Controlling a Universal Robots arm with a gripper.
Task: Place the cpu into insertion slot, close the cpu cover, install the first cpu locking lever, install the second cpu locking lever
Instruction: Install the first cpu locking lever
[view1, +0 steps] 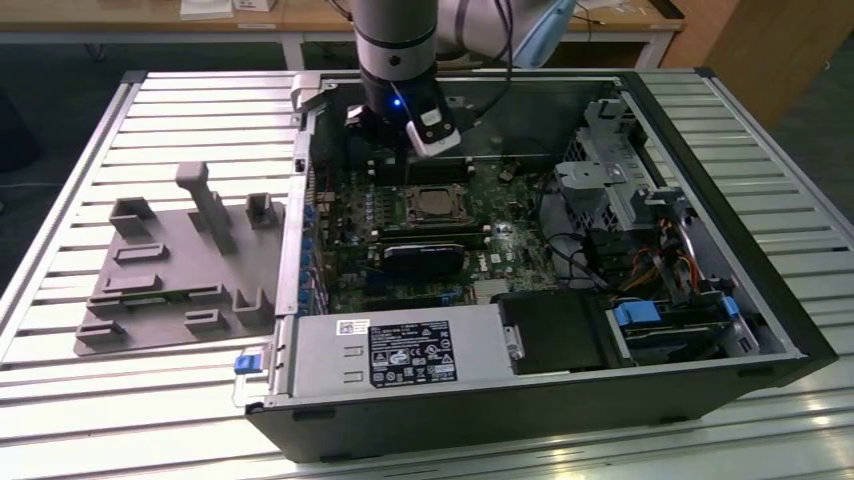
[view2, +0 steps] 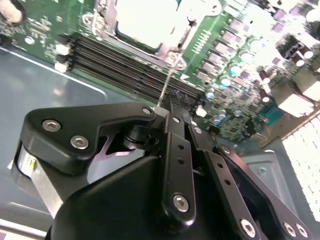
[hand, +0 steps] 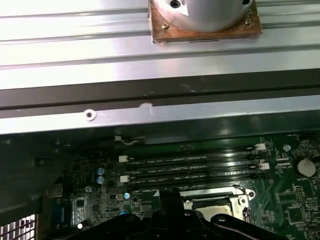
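Note:
The cpu lies in the insertion slot on the green board; its silver top glares in the second wrist view. The cpu cover lies flat around it as a metal frame. A thin wire locking lever runs from the socket's corner to my gripper, whose black fingers meet at the tips beside its end. In the exterior view the gripper hangs over the socket's far edge, inside the open computer case.
Long memory slots run beside the socket between it and the case wall. A black card, a power supply and a drive cage fill the case. A grey fixture tray lies at the exterior view's left.

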